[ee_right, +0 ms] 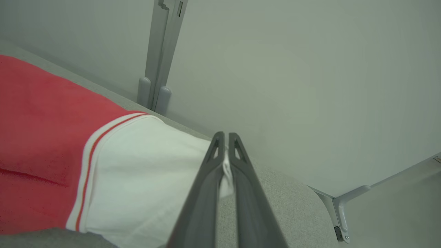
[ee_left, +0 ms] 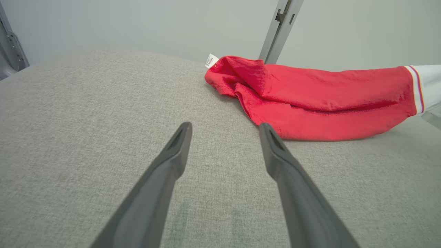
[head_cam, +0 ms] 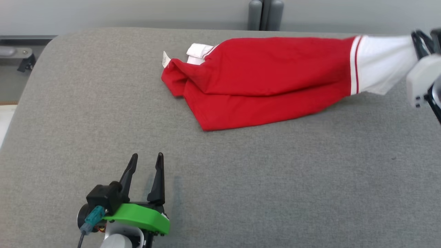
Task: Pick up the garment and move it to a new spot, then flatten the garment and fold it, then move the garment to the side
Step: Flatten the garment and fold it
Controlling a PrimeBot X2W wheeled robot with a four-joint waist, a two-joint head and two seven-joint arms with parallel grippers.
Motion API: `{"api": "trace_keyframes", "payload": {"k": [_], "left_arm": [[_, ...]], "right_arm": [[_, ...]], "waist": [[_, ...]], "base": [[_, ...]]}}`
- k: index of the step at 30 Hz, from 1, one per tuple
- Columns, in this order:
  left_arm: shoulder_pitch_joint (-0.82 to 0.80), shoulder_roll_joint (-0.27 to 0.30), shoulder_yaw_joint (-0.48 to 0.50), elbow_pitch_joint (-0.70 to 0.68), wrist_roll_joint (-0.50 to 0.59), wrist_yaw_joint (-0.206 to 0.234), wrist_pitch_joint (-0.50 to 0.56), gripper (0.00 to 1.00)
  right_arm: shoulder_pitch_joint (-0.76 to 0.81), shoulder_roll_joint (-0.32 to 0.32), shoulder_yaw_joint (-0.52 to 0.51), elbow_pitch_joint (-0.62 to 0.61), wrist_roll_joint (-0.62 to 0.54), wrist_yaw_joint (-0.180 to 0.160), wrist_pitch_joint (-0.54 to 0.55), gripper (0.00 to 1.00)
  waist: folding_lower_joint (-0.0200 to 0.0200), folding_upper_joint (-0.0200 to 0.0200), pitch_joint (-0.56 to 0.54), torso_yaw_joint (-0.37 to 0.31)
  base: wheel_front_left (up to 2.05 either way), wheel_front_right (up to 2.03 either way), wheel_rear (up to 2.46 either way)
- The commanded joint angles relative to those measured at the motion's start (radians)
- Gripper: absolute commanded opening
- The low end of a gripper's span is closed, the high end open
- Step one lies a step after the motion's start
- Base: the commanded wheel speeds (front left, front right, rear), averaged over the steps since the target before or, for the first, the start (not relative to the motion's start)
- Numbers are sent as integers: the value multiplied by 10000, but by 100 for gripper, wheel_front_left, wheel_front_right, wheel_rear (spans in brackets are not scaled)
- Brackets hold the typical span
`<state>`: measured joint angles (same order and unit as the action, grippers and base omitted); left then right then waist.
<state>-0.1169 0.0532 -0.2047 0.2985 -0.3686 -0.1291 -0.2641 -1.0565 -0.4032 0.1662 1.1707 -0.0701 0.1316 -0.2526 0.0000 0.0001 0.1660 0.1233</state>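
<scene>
Step one of the task, picking the garment up and carrying it to a new spot, looks to be the one in hand.

Off the far left corner of the worktop (head_cam: 241, 179) sits a metal bracket (head_cam: 17, 55), well clear of the work. Near the front edge, left of the middle, the left claw (head_cam: 147, 155) is released, its jaws spread with nothing between them, well apart from the cloth.

Further right, toward the far edge, the garment (head_cam: 268, 75) lies bunched and doubled over itself. A small label (head_cam: 166, 59) sticks up at its left end, and red cloth runs rightward in loose folds. A striped band then gives way to a white end (head_cam: 382, 65) at the right edge. A grey post (head_cam: 265, 13) stands behind the far edge, just beyond the cloth. At the right edge the right claw (head_cam: 419, 38) is clenched on the tip of that white end. That end is lifted and drawn taut, while the red part rests on the worktop.

The next move, as I judge it, is to haul the cloth by this one pinch toward the open grey middle or front. The left claw would then take the label end to spread it flat.

The pinch looks thin and could slip, and the dragging folds may bunch further. The post behind leaves little room at the far edge.
</scene>
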Motion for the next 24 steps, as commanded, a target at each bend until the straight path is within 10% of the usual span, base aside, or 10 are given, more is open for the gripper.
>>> {"api": "trace_keyframes", "payload": {"k": [1,2,3,12,24], "left_arm": [[-226,79,-67,-16,14,-27,1,100],[-248,108,-100,-27,8,-27,1,100],[-260,130,-144,-28,-10,-27,1,100],[-669,185,-416,77,-186,-27,1,100],[-2472,510,-916,1330,-894,-27,1,100]], "right_arm": [[445,-66,-378,-19,61,-20,-76,11],[895,-81,-789,-115,9,-20,-106,44],[1296,-40,-1192,-282,-35,-20,-128,100],[4384,1697,-3705,-4646,-836,-20,-129,100],[5653,3278,-3609,-7124,-1062,-20,-132,100]], "waist": [[0,-1,192,-251],[0,-1,245,-349],[0,-1,275,-427],[0,-1,600,-1112],[0,-1,1862,-1937]], "base": [[0,0,0],[0,0,0],[0,0,0],[0,0,0],[0,0,0]]}}
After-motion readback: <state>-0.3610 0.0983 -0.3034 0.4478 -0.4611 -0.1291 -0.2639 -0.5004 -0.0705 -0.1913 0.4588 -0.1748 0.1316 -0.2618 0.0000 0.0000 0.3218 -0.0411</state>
